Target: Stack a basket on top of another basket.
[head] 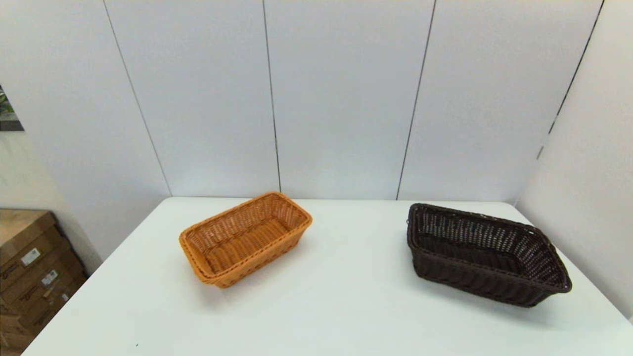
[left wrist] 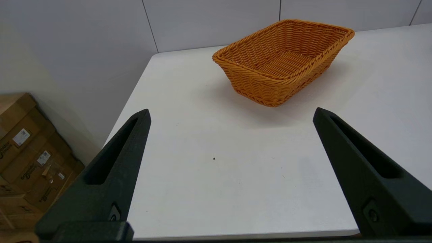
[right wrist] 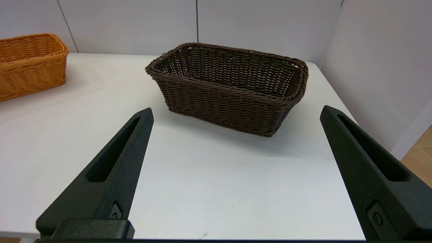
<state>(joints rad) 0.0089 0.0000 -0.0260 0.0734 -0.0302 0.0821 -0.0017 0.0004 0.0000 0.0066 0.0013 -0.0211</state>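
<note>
On your white desk point(head: 346, 306) the dark brown basket point(head: 487, 254) sits far right, well apart from the orange-tan basket point(head: 245, 238) at centre-left. Nothing is lifted yet: your right gripper point(right wrist: 236, 113) and left gripper point(left wrist: 231, 114) hang released at the near edge. Next, I judge, you reach the right gripper to the dark rim.

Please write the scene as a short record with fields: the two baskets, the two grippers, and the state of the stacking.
dark basket: dark brown basket, upright on the table's right side, empty
target basket: orange-tan basket, upright on the left side, empty
relation: apart, not touching
left gripper: open, near the table's front edge, facing the orange-tan basket
right gripper: open, facing the dark brown basket
stacking: not yet begun
</note>
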